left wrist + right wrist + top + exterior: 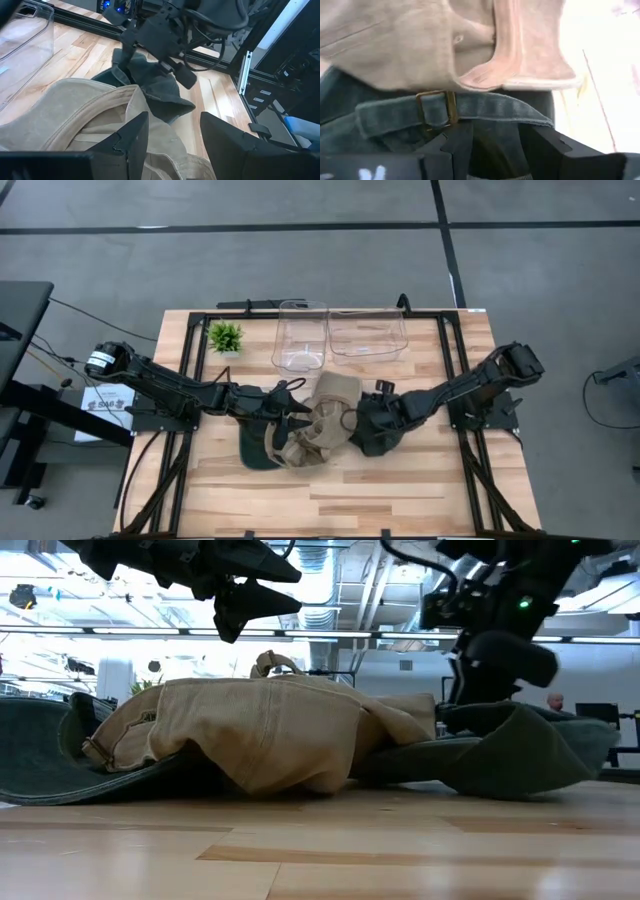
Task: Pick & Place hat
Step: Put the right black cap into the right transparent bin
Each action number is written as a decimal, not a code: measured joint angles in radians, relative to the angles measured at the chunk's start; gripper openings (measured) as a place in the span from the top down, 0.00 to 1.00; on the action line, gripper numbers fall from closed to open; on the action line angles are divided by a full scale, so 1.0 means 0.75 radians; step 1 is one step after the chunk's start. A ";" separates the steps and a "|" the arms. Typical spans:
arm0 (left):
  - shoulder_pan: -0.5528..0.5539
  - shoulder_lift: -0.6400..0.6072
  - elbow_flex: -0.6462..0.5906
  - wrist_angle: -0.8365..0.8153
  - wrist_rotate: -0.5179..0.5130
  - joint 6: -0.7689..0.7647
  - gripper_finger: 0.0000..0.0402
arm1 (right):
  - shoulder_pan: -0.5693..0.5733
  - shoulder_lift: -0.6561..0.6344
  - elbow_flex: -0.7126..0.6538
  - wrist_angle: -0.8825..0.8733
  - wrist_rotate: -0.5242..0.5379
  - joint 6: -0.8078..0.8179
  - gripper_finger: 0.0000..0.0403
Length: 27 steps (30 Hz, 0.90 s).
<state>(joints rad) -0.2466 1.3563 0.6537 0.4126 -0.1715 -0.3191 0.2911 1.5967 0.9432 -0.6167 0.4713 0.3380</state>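
Three hats lie tangled at the middle of the wooden table, between your two arms: a tan canvas hat draped over a dark green hat, with another dark green hat bunched under the right arm. Two clear plastic bins stand side by side just behind them, near a small potted plant.

Your left gripper hovers just above the tan hat with its fingers apart and nothing between them. Your right gripper sits low against a dark green hat's strap and brass buckle; its fingers are parted, with dark cloth in the gap, though you cannot tell from here whether they are pinching it.

Expect all three hats to behave as light, limp cloth. They will fold, sag and drag rather than lift as one stiff piece, and because they overlap, pulling one will likely haul the others along. The canvas looks matte, so slipping should be a small worry; snagging on the buckle or strap is the greater one.

Take hold where the cloth is doubled: the stitched brim edge of the tan hat, or the raised fold at its crown. Pinch a thick ridge, not a single layer, and lift straight up so the hats part before you carry one toward a bin.
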 joint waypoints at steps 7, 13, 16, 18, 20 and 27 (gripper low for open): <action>0.000 0.000 0.000 0.000 0.000 0.000 0.56 | -0.109 0.000 0.000 0.051 -0.004 -0.088 0.63; 0.000 0.000 0.000 0.000 0.000 0.000 0.56 | -0.187 0.010 0.000 0.064 -0.192 -0.137 0.63; -0.001 0.000 0.000 0.000 0.000 0.000 0.56 | -0.204 0.027 -0.002 0.056 -0.321 -0.146 0.63; 0.000 0.000 0.000 -0.001 0.000 0.000 0.56 | -0.208 0.052 0.000 0.067 -0.377 -0.140 0.63; 0.000 0.000 0.000 -0.001 0.000 0.000 0.56 | -0.199 0.060 -0.003 0.036 -0.386 -0.140 0.61; 0.000 0.000 0.000 -0.005 0.000 0.000 0.56 | -0.159 0.020 -0.001 -0.071 -0.389 -0.137 0.47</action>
<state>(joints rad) -0.2467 1.3563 0.6537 0.4088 -0.1715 -0.3191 0.1716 1.6114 0.9424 -0.6699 0.1797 0.2350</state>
